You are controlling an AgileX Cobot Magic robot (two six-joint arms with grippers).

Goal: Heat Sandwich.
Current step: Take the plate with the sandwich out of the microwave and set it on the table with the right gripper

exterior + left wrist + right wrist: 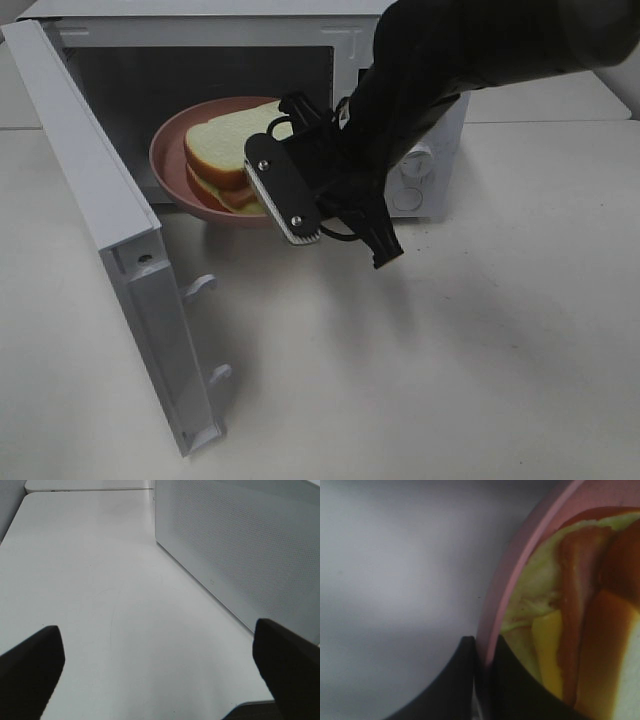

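The sandwich [225,150], white bread with a brown crust, lies on the round pink plate [170,160] at the mouth of the open microwave [430,170]. The plate's front part sticks out past the sill. My right gripper [268,195] reaches in from the upper right and is shut on the plate's near rim. In the right wrist view the gripper [482,655] pinches the pink rim [520,560], with the sandwich's yellow-green filling [570,605] just beyond. My left gripper [160,675] is open over bare table, with nothing between its fingers [30,670].
The microwave door [100,220] stands swung out to the left, its latch hooks pointing to the right. A white dotted panel [240,545] of the microwave rises close by the left gripper. White tabletop [480,350] lies in front and to the right.
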